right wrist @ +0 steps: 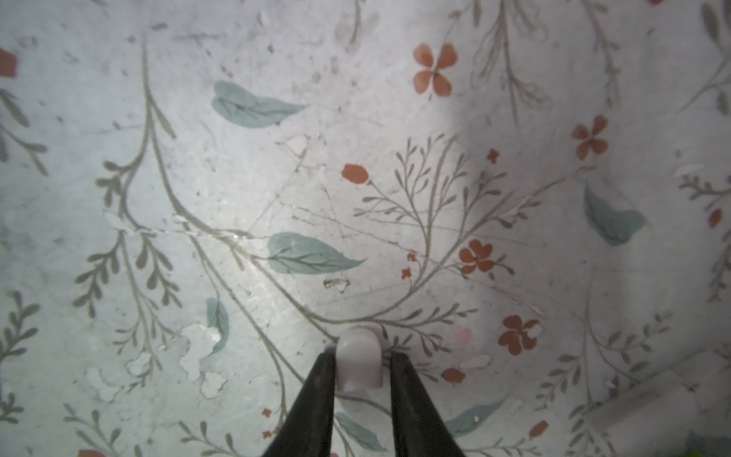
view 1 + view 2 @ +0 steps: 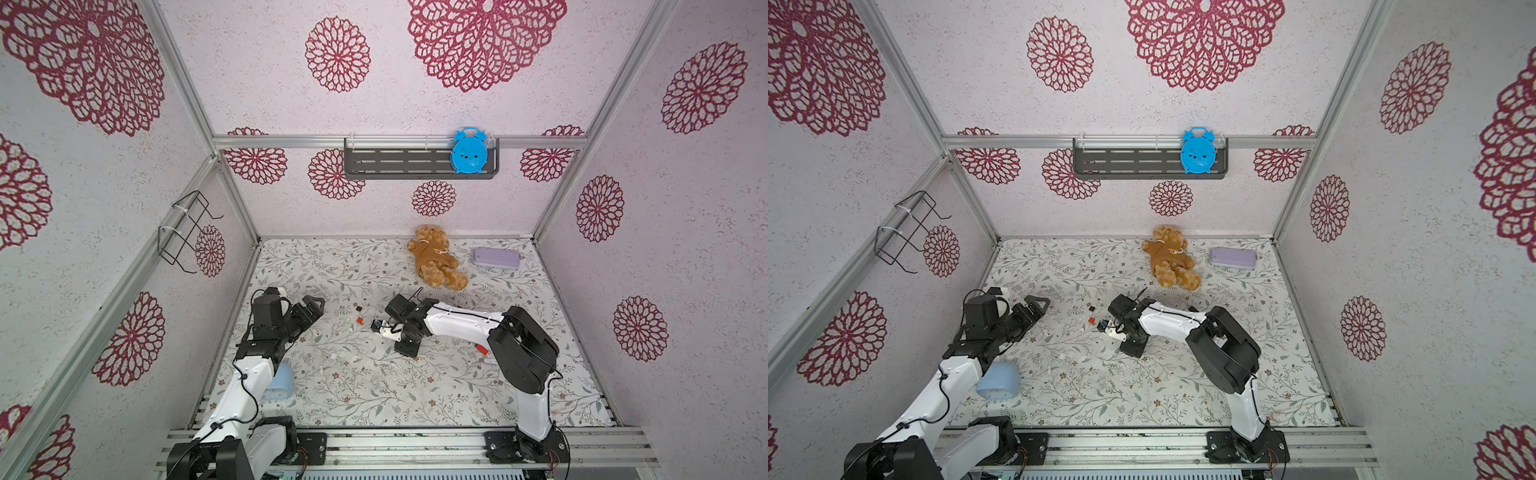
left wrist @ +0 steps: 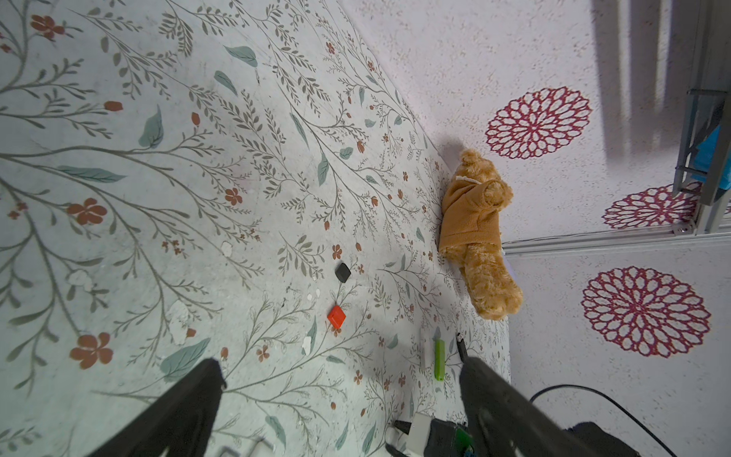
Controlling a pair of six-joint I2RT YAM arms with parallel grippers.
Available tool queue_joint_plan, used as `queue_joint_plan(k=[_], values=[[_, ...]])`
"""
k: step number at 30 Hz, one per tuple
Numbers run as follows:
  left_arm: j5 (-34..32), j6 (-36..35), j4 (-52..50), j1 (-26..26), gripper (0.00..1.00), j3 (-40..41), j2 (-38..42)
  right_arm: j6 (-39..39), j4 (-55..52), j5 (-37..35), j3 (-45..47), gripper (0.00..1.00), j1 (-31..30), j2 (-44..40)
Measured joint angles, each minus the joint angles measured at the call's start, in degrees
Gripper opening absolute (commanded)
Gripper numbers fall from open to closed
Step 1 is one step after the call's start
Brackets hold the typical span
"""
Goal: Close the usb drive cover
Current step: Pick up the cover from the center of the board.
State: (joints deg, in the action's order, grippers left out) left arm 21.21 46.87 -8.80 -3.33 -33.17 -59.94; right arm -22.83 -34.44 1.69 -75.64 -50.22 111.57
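Observation:
In the right wrist view a small white cover (image 1: pixel 359 348) with a rounded end sits between the fingertips of my right gripper (image 1: pixel 362 355), low over the flowered mat. One finger touches it and a thin gap shows at the other, so the jaws are narrowly open around it. A blurred white usb drive (image 1: pixel 648 403) lies off to one side, and it shows again (image 3: pixel 425 350) in the left wrist view beside a green drive (image 3: pixel 439 358). My left gripper (image 2: pixel 313 305) hovers wide open and empty at the mat's left.
A red cap (image 2: pixel 359 321) and a black cap (image 2: pixel 356 308) lie between the arms. A red drive (image 2: pixel 480 348) lies beside the right arm. A teddy bear (image 2: pixel 436 257) and a purple case (image 2: pixel 496 257) are at the back. A pale blue object (image 2: pixel 280 382) sits by the left arm.

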Motion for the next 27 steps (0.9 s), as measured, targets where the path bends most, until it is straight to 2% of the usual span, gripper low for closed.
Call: queue_joint_plan(k=[12,27], values=[[1.4,0.3,1.2,0.0,0.97,0.0,-0.5,0.0,0.6,1.5,1.3,0.28,0.8,-0.8],[4.2,0.2,3.5,0.5,1.00,0.0,-3.5,0.5,1.0,1.8,1.3,0.22,0.8,-0.8]])
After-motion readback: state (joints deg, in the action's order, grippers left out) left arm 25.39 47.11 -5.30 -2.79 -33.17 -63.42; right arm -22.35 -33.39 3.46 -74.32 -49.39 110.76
